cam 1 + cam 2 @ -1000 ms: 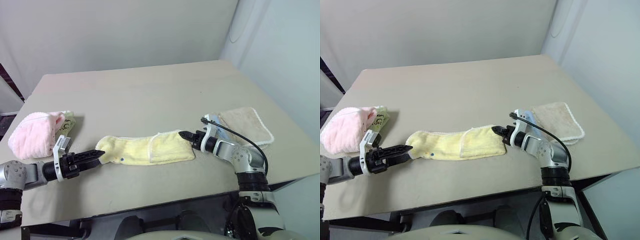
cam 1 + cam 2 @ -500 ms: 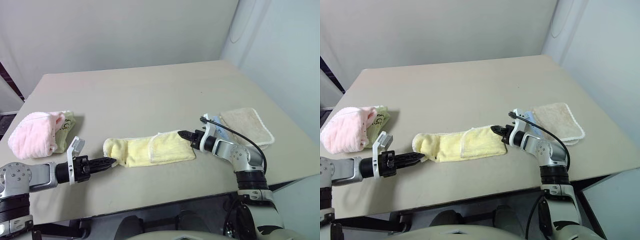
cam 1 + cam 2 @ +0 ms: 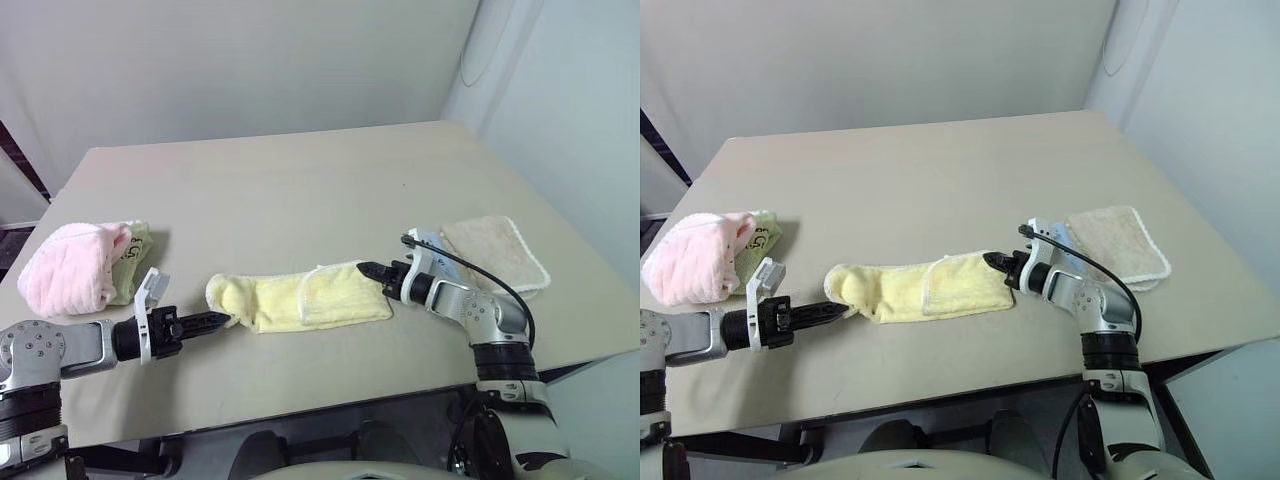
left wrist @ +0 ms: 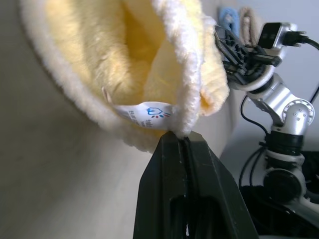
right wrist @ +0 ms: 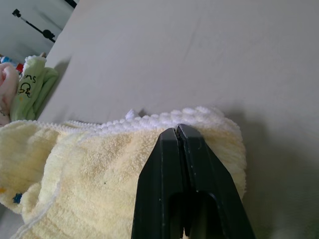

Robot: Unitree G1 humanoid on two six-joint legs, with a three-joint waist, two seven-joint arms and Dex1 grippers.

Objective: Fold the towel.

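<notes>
A: Starting at the left edge, what lies there?

B: A pink fluffy cloth (image 3: 68,272) sits bunched near the table's (image 3: 300,180) left side, with a light green cloth (image 3: 135,262) tucked against it; dark lettering shows on the green one, too small to read. No box, bin or tray stands on the table, so nothing sits inside anything.

A: And the left gripper (image 3: 226,319)?

B: It reaches in low from the left, its two black fingers pressed together on the left end of the pale yellow towel (image 3: 300,298). In the left wrist view the fingertips pinch the whitish hem just beside the small white label (image 4: 147,112), whose print is too fine to read.

A: Where is the towel itself?

B: In the middle of the near part of the table, a long narrow strip running left to right. Its left end is bunched up into a rounded lump, and its right part lies folded over, a stitched edge crossing it.

A: The right side?

B: The right gripper (image 3: 363,269) has its fingers closed on the towel's right end; the right wrist view shows them meeting at the hemmed edge. Behind that arm lies a beige towel (image 3: 497,250) with a white border, partly hidden by the wrist and its black cable (image 3: 478,274).
</notes>
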